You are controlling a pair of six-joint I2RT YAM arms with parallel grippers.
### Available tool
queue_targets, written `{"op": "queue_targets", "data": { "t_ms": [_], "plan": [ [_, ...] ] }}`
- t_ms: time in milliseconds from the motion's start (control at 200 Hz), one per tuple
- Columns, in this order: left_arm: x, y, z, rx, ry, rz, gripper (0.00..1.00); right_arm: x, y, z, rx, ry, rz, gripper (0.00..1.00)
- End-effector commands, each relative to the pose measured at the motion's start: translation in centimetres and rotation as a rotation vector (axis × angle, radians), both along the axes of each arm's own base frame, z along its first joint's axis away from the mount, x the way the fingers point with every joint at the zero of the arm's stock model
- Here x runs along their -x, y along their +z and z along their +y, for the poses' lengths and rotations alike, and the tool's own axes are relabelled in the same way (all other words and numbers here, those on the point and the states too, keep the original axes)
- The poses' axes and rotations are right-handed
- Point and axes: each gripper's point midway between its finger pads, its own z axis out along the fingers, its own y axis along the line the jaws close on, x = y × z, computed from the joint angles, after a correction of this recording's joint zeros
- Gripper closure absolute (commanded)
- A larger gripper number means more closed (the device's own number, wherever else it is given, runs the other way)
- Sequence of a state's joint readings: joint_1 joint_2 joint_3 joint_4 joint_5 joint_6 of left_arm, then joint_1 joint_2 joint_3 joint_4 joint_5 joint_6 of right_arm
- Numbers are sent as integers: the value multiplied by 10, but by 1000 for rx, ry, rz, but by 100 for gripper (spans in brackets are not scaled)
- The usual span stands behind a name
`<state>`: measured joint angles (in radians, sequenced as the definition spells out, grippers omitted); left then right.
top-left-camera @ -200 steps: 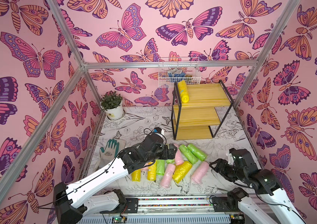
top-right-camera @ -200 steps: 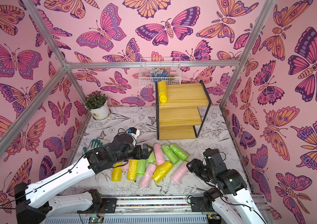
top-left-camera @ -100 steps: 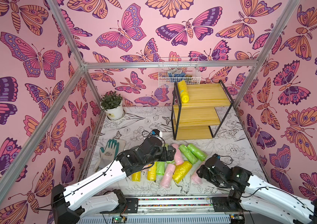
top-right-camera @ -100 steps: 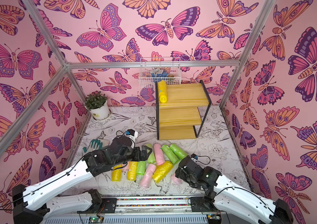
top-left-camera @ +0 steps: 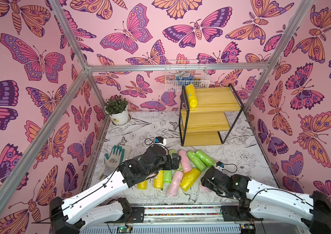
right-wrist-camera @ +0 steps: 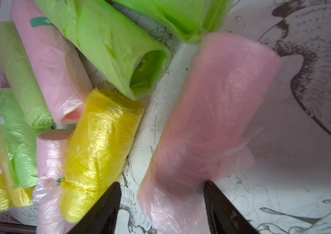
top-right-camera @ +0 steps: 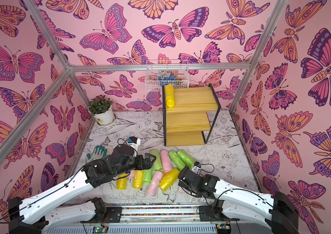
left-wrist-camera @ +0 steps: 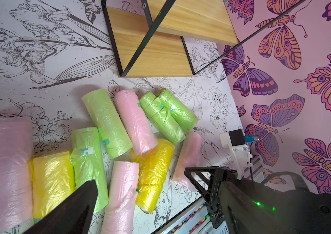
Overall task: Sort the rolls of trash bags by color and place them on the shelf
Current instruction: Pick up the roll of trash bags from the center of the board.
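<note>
All around, pink walls (top-left-camera: 140,60) printed with big butterflies, held in a frame of aluminium bars; below, a desk (top-left-camera: 241,145) covered with black-and-white flower drawings. At the far side toward the right, the shelf (top-left-camera: 207,121), three stepped boards of light wood in a thin black frame, with one yellow roll (top-left-camera: 191,95) lying along the left edge of the top board. Just behind the shelf, against the back wall, a white wire basket (top-left-camera: 186,75) with some blue things inside, too small to name. In the far left corner a small potted plant (top-left-camera: 118,111); nearer, at the left side of the desk, a grey-and-green glove (top-left-camera: 115,157) lying flat. In front of the shelf and apart from it, the other rolls of trash bags (top-left-camera: 182,172) in one loose heap on the desk, many touching: four green, four pink, three yellow, as counted from both top views and the left wrist view. Above the left part of the heap, the left hand (left-wrist-camera: 140,177), fingers spread wide, nothing between them. At the right end of the heap, the right hand (right-wrist-camera: 161,182) set astride a pink roll (right-wrist-camera: 211,111) lying a little apart from the rest, one finger (right-wrist-camera: 221,202) pressed against its film, beside the other a thin strip of desk visible; firmly gripped or not, impossible to tell because of blur.
</note>
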<state>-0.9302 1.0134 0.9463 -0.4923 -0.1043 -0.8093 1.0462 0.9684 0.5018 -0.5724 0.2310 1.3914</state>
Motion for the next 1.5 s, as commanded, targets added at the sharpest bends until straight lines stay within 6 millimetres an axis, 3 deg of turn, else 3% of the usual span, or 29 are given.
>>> {"op": "queue_targets", "data": {
  "t_ms": [0,230,671,1072,1307,1497],
  "plan": [
    [0,-1,4,2,17,-15,0,0,-1,0,43,-27,7,37],
    [1,-4,8,-2,26,-20,0,6,-14,8,121,-7,63,43],
    [1,-8,11,-9,33,-20,0,15,-22,11,144,-13,94,36],
    [4,-10,17,-5,42,-23,0,16,-37,16,224,40,135,37],
    [4,-10,19,-2,47,-29,0,6,-20,5,305,56,77,41],
    [4,-11,19,-4,45,-27,0,7,-26,3,312,68,80,41]
  ]
}}
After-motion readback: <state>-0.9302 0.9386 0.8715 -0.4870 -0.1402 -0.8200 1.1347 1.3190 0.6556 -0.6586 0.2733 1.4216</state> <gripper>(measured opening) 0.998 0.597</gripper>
